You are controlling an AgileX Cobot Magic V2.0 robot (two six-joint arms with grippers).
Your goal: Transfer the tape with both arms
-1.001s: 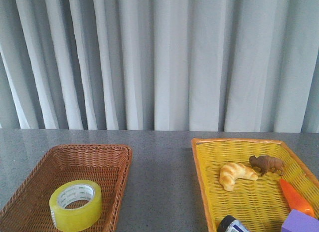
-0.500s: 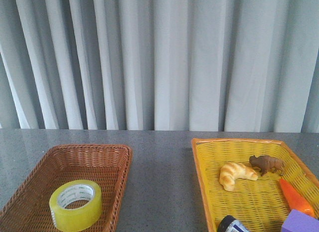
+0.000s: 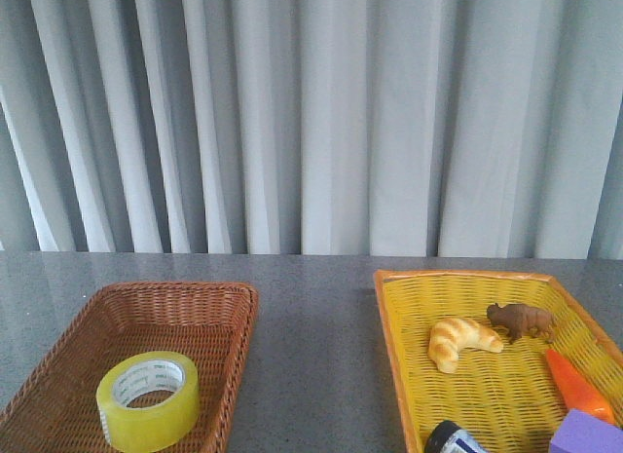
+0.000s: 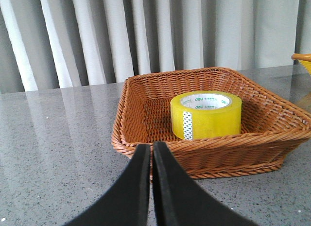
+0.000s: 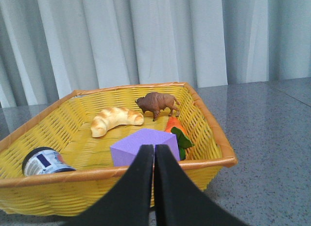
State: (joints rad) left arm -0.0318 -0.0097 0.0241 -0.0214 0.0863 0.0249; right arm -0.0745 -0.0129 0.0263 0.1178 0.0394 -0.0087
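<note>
The yellow-green tape (image 3: 148, 398) lies flat in the brown wicker basket (image 3: 219, 299) at the front left of the table. It also shows in the left wrist view (image 4: 206, 114), inside the same basket (image 4: 146, 90). My left gripper (image 4: 151, 149) is shut and empty, on the near side of the basket's rim, short of the tape. My right gripper (image 5: 154, 149) is shut and empty, on the near side of the yellow basket (image 5: 214, 133). Neither arm shows in the front view.
The yellow basket (image 3: 389, 321) at the right holds a toy croissant (image 3: 461, 341), a brown bison figure (image 3: 522, 320), an orange carrot (image 3: 576, 383), a purple block (image 3: 587, 434) and a small dark jar with a white label (image 3: 453, 440). Grey curtains hang behind the table.
</note>
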